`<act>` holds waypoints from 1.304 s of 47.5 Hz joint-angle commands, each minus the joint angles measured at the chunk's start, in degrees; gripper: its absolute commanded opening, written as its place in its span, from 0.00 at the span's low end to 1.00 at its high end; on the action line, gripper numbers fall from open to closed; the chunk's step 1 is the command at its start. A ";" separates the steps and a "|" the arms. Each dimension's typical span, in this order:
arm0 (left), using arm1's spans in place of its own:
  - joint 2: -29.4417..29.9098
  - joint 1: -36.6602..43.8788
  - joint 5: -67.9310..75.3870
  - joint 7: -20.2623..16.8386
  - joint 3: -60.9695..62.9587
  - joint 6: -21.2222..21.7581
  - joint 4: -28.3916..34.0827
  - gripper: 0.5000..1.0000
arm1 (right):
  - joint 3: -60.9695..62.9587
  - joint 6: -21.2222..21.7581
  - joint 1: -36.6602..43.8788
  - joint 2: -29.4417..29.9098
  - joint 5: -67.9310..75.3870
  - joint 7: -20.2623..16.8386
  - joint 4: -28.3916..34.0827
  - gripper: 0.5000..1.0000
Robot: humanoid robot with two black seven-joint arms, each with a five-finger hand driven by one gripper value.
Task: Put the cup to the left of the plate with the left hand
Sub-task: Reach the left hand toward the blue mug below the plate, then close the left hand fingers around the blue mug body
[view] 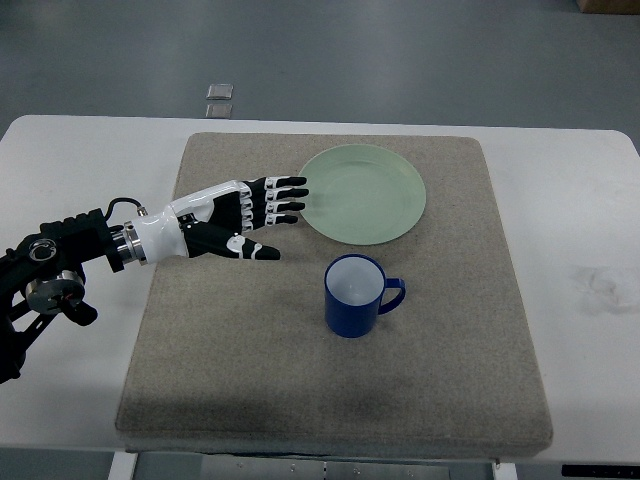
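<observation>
A blue cup (354,296) with a white inside stands upright on the mat, its handle pointing right. It sits just in front of a pale green plate (362,193). My left hand (270,215) hovers left of the plate with its fingers stretched out straight towards the plate's left rim. The thumb points right, towards the cup. The hand is open and holds nothing, about a hand's width up and left of the cup.
A beige mat (230,350) covers the middle of the white table (580,200). Two small grey squares (219,99) lie on the floor beyond the table's far edge. A faint smudge (600,285) marks the table at the right.
</observation>
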 commanded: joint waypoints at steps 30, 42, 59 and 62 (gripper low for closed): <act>-7.61 2.67 7.88 -1.84 2.40 0.00 0.89 1.00 | -0.01 0.02 0.00 0.00 0.00 0.00 0.00 0.86; -9.72 2.49 11.13 -1.84 2.40 0.00 1.68 1.00 | -0.01 0.02 0.00 0.00 0.00 0.00 0.00 0.86; -11.57 2.05 13.95 -1.84 2.84 0.00 1.77 1.00 | -0.01 0.01 0.00 0.00 0.00 0.00 0.00 0.86; -11.66 2.05 13.95 -1.84 2.84 0.00 2.03 1.00 | -0.01 0.02 0.00 0.00 0.00 0.00 0.00 0.86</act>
